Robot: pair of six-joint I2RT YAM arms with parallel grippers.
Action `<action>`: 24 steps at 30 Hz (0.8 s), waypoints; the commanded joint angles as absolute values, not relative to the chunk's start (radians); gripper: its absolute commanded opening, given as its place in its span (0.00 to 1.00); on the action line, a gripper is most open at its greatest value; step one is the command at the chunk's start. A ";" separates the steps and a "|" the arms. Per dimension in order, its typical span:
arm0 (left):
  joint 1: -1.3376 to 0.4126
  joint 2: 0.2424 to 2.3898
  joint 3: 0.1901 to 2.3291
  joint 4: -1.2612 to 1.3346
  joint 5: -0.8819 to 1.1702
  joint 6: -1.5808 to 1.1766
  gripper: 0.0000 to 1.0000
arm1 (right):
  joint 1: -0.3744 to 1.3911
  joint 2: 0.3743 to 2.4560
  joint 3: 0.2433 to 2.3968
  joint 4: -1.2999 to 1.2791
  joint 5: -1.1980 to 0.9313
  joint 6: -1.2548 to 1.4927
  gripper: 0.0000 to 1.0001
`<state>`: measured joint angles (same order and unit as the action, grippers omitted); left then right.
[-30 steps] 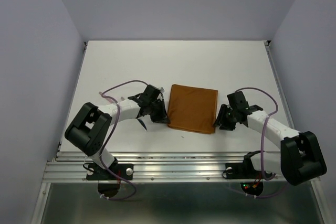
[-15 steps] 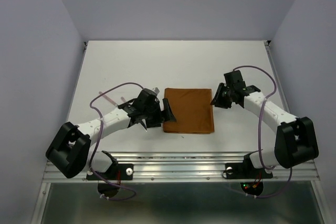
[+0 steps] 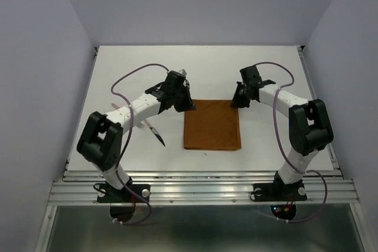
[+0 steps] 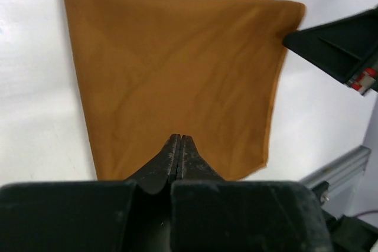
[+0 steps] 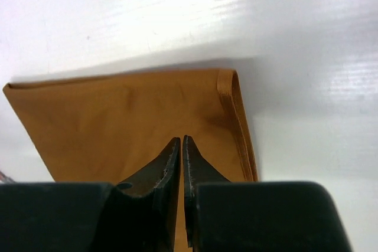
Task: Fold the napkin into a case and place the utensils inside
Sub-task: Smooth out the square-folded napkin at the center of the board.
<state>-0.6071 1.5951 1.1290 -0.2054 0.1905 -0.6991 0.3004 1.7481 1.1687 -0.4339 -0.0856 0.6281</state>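
Observation:
The rust-orange napkin [image 3: 211,125] lies flat on the white table, folded into a near-square rectangle. Its stacked layers show along one edge in the right wrist view [image 5: 239,122]. No slim case is in view. My left gripper [image 3: 189,106] is at the napkin's far left corner, jaws pressed together over the cloth [image 4: 179,138]. My right gripper [image 3: 236,102] is at the far right corner with only a hairline slit between its jaws [image 5: 182,139]. Neither lifts any cloth. One utensil [image 3: 155,135], slender with a dark pointed end, lies left of the napkin.
The left arm [image 3: 139,105] arches over the table left of the napkin, beside the utensil. Purple cables [image 3: 133,75] loop above both arms. An aluminium rail [image 3: 201,184] runs along the near edge. Lilac walls enclose the table on three sides.
The napkin went from lying slightly tilted to lying straight. Both grippers moved from its side edges to its far corners. The right jaws closed down.

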 commanded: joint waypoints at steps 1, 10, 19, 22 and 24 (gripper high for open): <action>-0.574 1.716 1.235 -0.201 0.184 -0.626 0.00 | 0.295 1.807 1.252 -0.403 -0.029 0.609 0.11; -0.541 1.922 1.301 -0.124 0.160 -0.606 0.00 | 0.265 1.931 1.281 -0.405 -0.005 0.578 0.09; -0.541 1.868 1.330 -0.127 0.190 -0.591 0.00 | 0.255 1.804 1.292 -0.405 -0.009 0.558 0.09; -0.541 1.879 1.380 -0.152 0.184 -0.580 0.00 | 0.255 1.798 1.301 -0.405 0.036 0.557 0.09; -0.541 1.907 1.426 -0.166 0.183 -0.572 0.00 | 0.245 1.818 1.307 -0.411 0.044 0.554 0.09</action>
<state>-0.5415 1.9499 1.3262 -0.1608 0.1905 -0.6060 0.2604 1.8317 1.2690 -0.4179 -0.0128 0.5705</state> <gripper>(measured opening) 0.017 0.091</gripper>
